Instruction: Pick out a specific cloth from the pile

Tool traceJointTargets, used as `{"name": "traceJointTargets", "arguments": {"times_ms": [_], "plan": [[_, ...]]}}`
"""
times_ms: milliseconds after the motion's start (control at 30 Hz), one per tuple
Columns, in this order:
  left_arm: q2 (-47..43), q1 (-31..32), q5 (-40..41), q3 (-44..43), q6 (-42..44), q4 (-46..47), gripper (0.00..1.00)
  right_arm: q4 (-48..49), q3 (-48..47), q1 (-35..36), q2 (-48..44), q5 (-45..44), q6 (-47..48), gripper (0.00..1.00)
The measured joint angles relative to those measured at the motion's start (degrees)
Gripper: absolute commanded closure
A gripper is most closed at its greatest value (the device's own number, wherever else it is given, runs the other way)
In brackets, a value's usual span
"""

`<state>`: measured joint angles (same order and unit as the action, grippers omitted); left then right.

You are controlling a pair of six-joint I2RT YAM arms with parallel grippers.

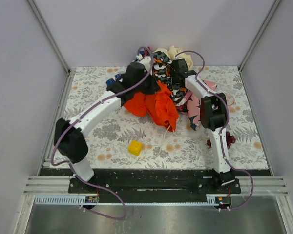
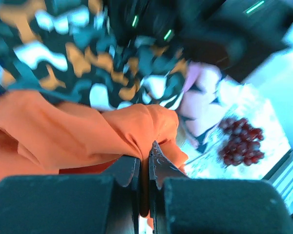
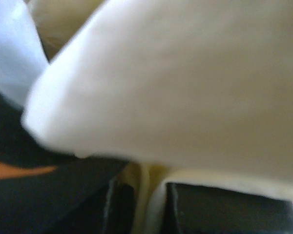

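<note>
The plain red-orange cloth (image 1: 157, 106) spreads forward from the front of the pile (image 1: 167, 68) at the back of the table. My left gripper (image 1: 150, 87) is shut on a bunched fold of this cloth (image 2: 88, 136); in the left wrist view the fabric is pinched between the jaws of the gripper (image 2: 144, 161). My right gripper (image 1: 176, 62) sits on top of the pile and is shut on a cream cloth (image 3: 185, 83), which fills the right wrist view around the gripper (image 3: 149, 197). The black-orange-white patterned cloth (image 2: 83, 58) lies just behind the red-orange one.
A yellow block (image 1: 135, 147) sits on the floral table cover at front centre. A dark red grape-like cluster (image 1: 228, 140) lies at the right by the right arm; it also shows in the left wrist view (image 2: 241, 145). Pink cloth with navy marks (image 1: 196, 109) hangs right of the pile.
</note>
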<state>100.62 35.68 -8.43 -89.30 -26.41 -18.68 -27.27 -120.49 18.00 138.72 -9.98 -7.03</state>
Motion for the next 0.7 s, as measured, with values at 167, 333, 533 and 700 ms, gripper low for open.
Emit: {"name": "traceJointTargets", "arguments": {"times_ms": [167, 333, 533, 700], "plan": [[-8.2, -1.2, 2.9, -10.2, 5.3, -3.1, 1.00, 0.0, 0.7, 0.0, -0.5, 0.0, -0.6, 0.83], [-14.4, -2.6, 9.0, -19.0, 10.0, -4.4, 1.00, -0.7, 2.2, 0.0, -2.2, 0.0, -1.0, 0.68], [-18.1, -4.9, 15.9, -22.1, 13.4, -6.9, 1.00, -3.5, 4.7, 0.0, -6.7, 0.0, -0.2, 0.46], [-20.9, -6.3, 20.9, -20.2, 15.2, -10.2, 1.00, -5.8, 8.6, 0.0, -15.0, 0.7, 1.7, 0.30]]}}
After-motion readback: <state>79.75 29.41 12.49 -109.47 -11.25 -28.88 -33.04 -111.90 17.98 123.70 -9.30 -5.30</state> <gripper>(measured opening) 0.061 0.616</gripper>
